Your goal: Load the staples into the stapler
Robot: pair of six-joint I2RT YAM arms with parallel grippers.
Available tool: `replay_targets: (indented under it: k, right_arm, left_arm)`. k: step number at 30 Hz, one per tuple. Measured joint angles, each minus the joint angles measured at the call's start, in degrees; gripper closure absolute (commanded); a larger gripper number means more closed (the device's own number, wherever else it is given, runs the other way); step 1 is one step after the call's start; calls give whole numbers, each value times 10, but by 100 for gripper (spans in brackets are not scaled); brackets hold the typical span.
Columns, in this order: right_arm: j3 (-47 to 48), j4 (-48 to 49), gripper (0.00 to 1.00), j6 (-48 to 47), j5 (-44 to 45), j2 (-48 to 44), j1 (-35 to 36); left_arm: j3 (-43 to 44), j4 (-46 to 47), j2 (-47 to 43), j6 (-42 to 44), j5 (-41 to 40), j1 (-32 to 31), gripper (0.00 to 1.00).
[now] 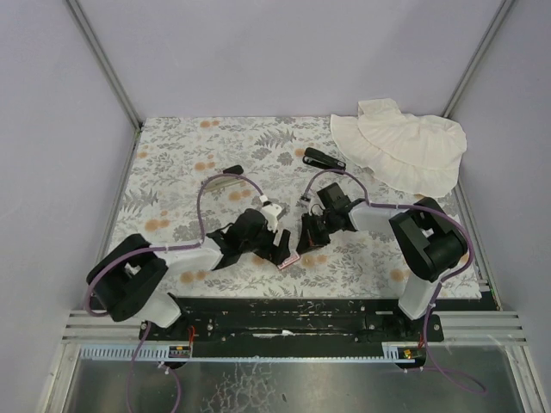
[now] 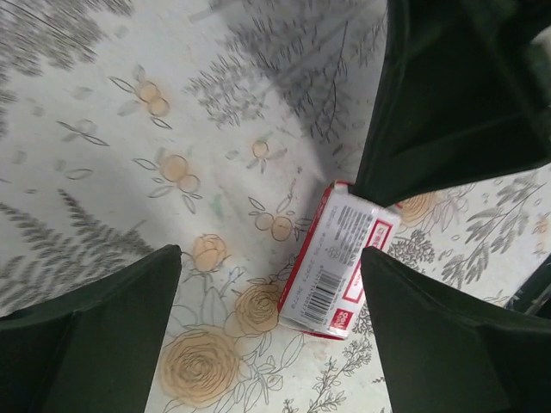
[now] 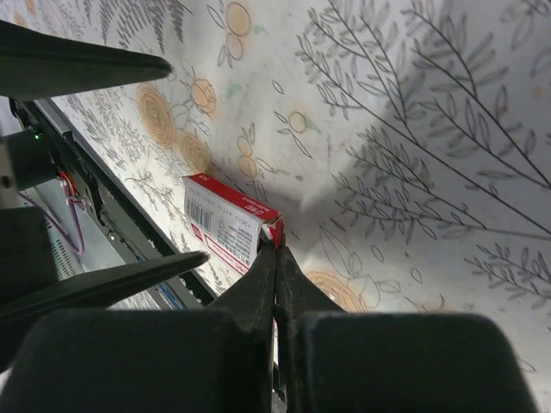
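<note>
Step in hand, as I judge it: opening the staple box. Nothing has been loaded yet.

- Small white cardboard box with a pink-red label and a barcode lies flat on the floral-print counter, near the front edge, between the two arms. No silver strips are in view, so the staples are presumably inside.
- Left hand stands wide and grips nothing. Its fingers straddle the box, one just beside the box's long side and the other well apart from it.
- Right hand is clenched tight, tips together on a thin red-edged corner at the box's end. I cannot tell whether that edge belongs to the tray or the sleeve.
- Black stapler lies toward the far side of the counter, well apart from the box and near a crumpled white cloth. It looks closed.

Next move, as a judgement: the left hand needs to close across the sleeve and hold it steady. The right hand can then draw the tray straight out along the box's length. The pinch is on a thin edge, so it may slip or tear. A slow, level pull should also keep the strips from spilling.
</note>
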Motion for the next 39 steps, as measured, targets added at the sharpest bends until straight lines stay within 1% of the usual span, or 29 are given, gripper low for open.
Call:
replay_targets:
  k: [4,9,11,17,25,35,39]
  right_arm:
    - [-14,0,100,0,-2,-9,-9]
    - [-19,2,100,0,-4,-11,-15]
    - [-20,2,100,0,-4,-11,-17]
    - [-21,2,100,0,-4,-12,-24]
    - [-32,-2,100,-8,-4,-25,-46]
    - [-54,-15,100,-29,-4,-50,-94]
    - [-57,-23,100,-42,-4,-52,-115]
  left_arm:
    - [1,26,47,13,1,-27,16]
    - [12,58,74,22,4,-56,19]
    - [16,68,83,23,7,-64,24]
    - [35,74,108,28,9,-84,45]
    - [46,63,117,38,-18,-102,57]
    - [54,44,119,52,-41,-120,56]
    - [57,37,119,57,-44,-123,52]
